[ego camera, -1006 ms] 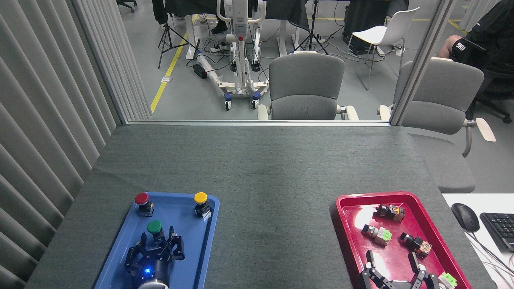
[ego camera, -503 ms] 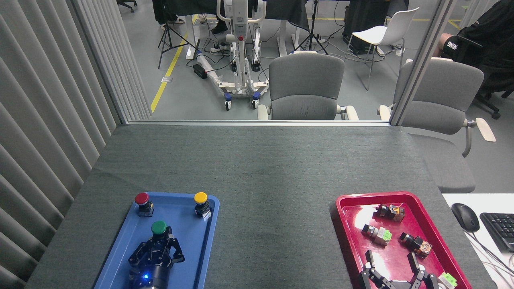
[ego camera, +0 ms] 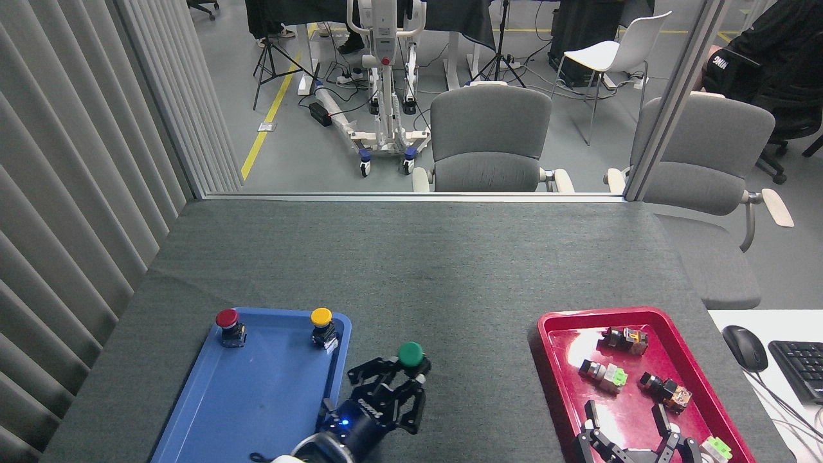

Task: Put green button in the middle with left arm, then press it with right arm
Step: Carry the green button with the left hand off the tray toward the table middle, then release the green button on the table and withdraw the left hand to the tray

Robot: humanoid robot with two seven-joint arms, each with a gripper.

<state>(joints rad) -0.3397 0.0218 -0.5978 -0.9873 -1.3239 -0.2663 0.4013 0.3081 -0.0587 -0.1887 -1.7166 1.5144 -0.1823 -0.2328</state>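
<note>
The green button point(ego camera: 410, 354) has a round dark green cap on a short black body. My left gripper point(ego camera: 404, 378) is shut on its body and holds it over the bare grey felt of the middle point(ego camera: 450, 334), just right of the blue tray point(ego camera: 257, 392). My right gripper point(ego camera: 630, 419) stands open at the bottom edge, over the near end of the red tray point(ego camera: 559, 360), with nothing between its fingers.
A red button point(ego camera: 227, 323) and a yellow button point(ego camera: 322, 324) stand at the far end of the blue tray. Several small switches lie in the red tray, among them a light-green one point(ego camera: 607, 375). A mouse point(ego camera: 744, 347) and keyboard point(ego camera: 800, 368) lie at the right.
My left gripper closed on the green button in the blue tray, lifted it and carried it right, out past the tray's rim. The right gripper has not moved.
</note>
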